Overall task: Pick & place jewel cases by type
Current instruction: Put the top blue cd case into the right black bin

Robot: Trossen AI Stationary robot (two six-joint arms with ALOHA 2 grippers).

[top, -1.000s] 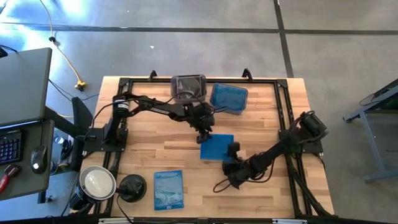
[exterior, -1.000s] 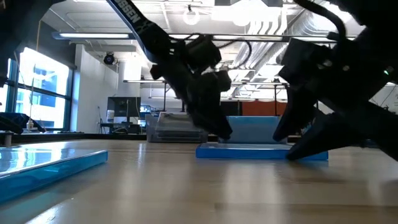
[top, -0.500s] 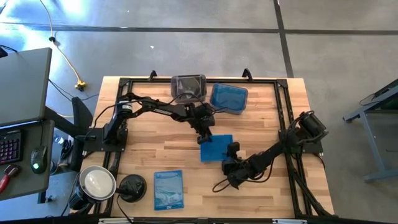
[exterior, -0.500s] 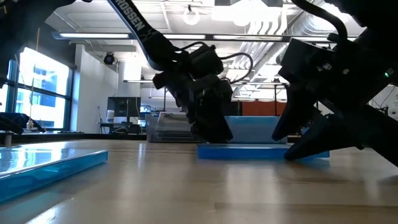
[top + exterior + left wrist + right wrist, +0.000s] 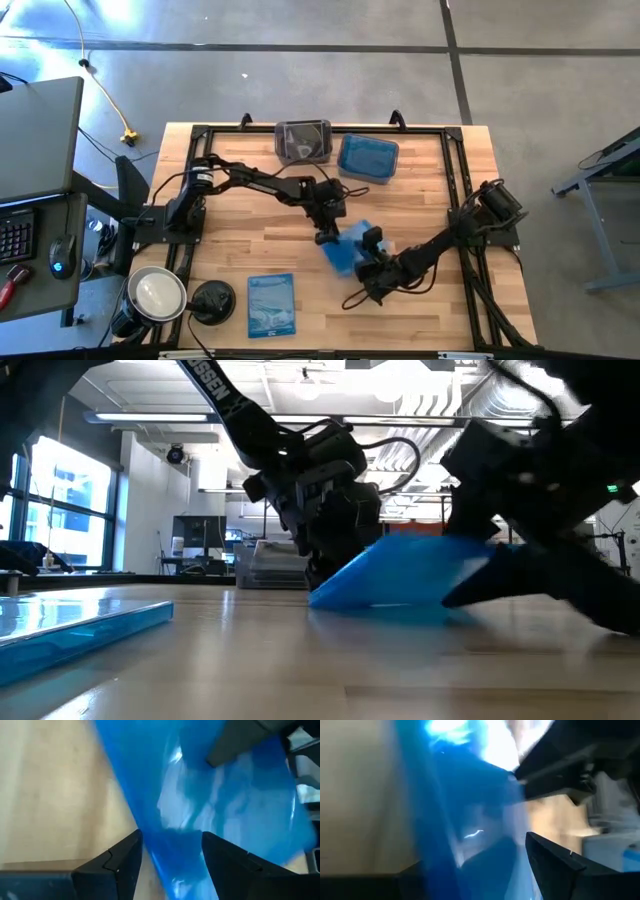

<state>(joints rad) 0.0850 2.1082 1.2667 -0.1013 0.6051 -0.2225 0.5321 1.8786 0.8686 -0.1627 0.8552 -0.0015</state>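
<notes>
the right gripper (image 5: 368, 262), part open, touches the tilted blue jewel case (image 5: 347, 247); the left gripper (image 5: 327, 238), spread, braces its low edge. lift slowly, keeping it clear of the bench (image 5: 240, 250).

Mid-table: blue case (image 5: 347, 250) between left gripper (image 5: 325, 237) and right gripper (image 5: 368, 258), both touching it | far edge: two tubs (image 5: 303, 140), right one blue inside | near edge: printed case (image 5: 271, 304), black disc (image 5: 212, 300)
</notes>
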